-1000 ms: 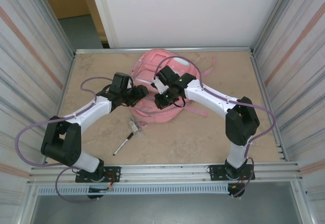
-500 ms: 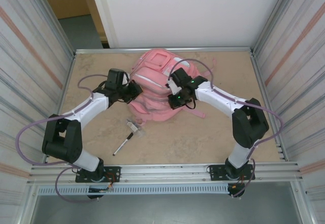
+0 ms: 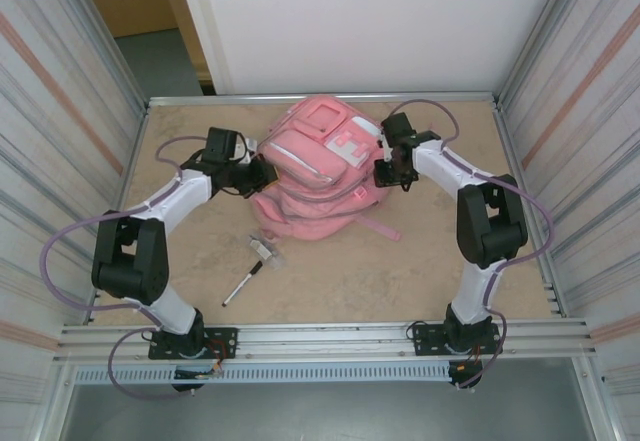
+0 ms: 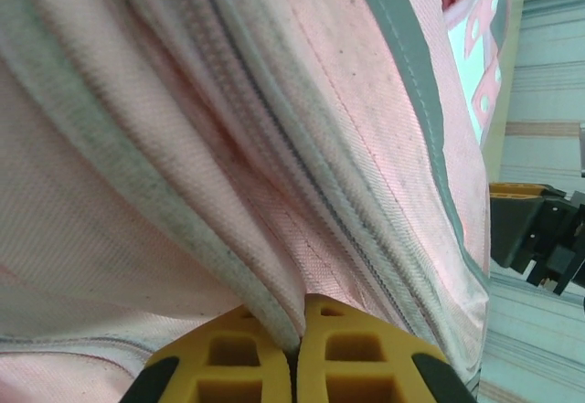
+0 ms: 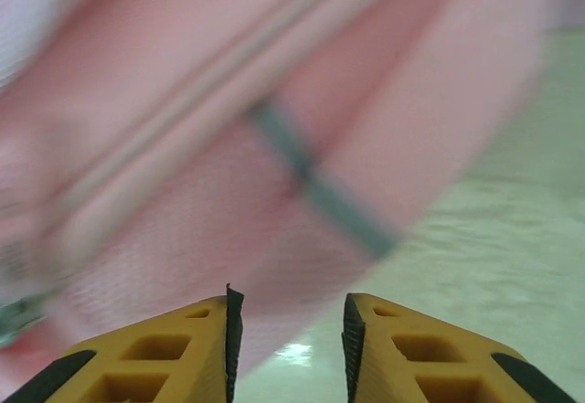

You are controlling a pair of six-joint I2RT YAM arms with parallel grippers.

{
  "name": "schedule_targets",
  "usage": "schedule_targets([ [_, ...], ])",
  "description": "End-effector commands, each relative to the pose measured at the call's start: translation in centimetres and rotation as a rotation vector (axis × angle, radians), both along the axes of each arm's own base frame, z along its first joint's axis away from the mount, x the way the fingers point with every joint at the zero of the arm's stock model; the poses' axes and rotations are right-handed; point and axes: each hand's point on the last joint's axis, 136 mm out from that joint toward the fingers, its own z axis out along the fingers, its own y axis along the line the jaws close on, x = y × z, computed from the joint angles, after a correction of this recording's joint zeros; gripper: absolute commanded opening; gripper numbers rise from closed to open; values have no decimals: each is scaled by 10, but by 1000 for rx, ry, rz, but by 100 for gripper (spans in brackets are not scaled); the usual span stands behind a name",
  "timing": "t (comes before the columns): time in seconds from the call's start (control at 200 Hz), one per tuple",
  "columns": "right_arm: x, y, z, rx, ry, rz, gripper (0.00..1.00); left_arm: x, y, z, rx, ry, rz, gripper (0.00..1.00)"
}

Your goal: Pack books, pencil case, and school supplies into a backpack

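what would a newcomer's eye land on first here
The big pink backpack at the far middle of the table. The left gripper is pinched shut on a fold of its fabric, the right gripper open at its other side; a black marker lies nearer the bases.

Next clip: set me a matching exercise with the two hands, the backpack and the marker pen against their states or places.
Things:
1. left hand
2. right hand
3. large pink fabric backpack
4. thin black marker pen

States or places:
a. open, holding nothing
b. lying on the table, nearer the arm bases than the backpack
c. shut on a fold of the backpack
d. between the two hands

Pairs: 1-c, 2-a, 3-d, 4-b
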Motion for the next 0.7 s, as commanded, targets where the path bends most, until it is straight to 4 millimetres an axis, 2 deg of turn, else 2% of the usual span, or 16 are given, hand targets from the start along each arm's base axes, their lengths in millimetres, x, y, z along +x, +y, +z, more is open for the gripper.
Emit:
schedule_targets([
  [0.0, -4, -22, 19, -73, -50, -36, 38, -7, -5, 21, -27, -57, -59, 0],
  [0.055, -12, -17, 32, -36, -97, -22, 41, -8, -7, 26, -40, -62, -56, 0],
  [0.12, -21, 1, 47, 68, -158, 23, 44, -12, -10, 31, -46, -70, -54, 0],
  [0.21, -35, 43, 70, 253, -238, 188, 46, -15, -13, 34, -50, -83, -50, 0],
  [0.276, -53, 75, 80, 313, -284, 391, 46, -18, -15, 34, -68, -76, -52, 0],
  [0.356, -70, 103, 79, 298, -326, 579, 47, -22, -18, 35, -93, -60, -63, 0],
  [0.436, -79, 119, 73, 308, -330, 735, 47, -25, -19, 37, -105, -57, -73, 0],
  [0.586, -65, 129, 59, 353, -288, 763, 49, -26, -21, 39, -124, -44, -69, 0],
  [0.692, -62, 139, 51, 400, -233, 783, 50, -27, -23, 39, -135, -43, -70, 0],
])
